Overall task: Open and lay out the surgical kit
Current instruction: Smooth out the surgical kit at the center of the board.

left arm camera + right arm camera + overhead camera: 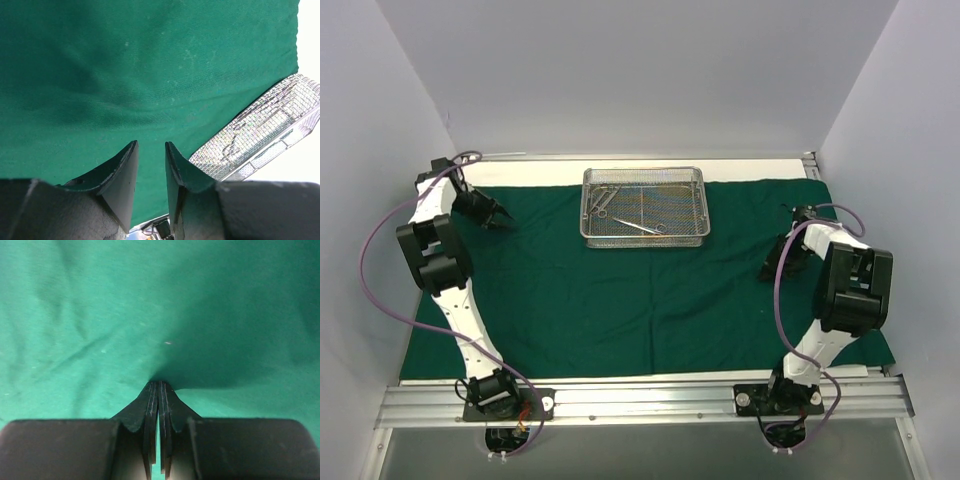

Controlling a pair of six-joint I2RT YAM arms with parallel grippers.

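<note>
Wire-mesh tray (586, 212) stands at far centre of the spread green drape (620, 310), holding several steel instruments (642, 225). Left fingers (122, 172) spread, empty; right fingers (150, 402) pressed together, empty

Dark green drape (620, 300) spread open and flat, lightly creased. Silver wire-mesh tray (643, 240) set upright on its far middle. Slim steel instruments (642, 226) laid loose inside tray.
</note>
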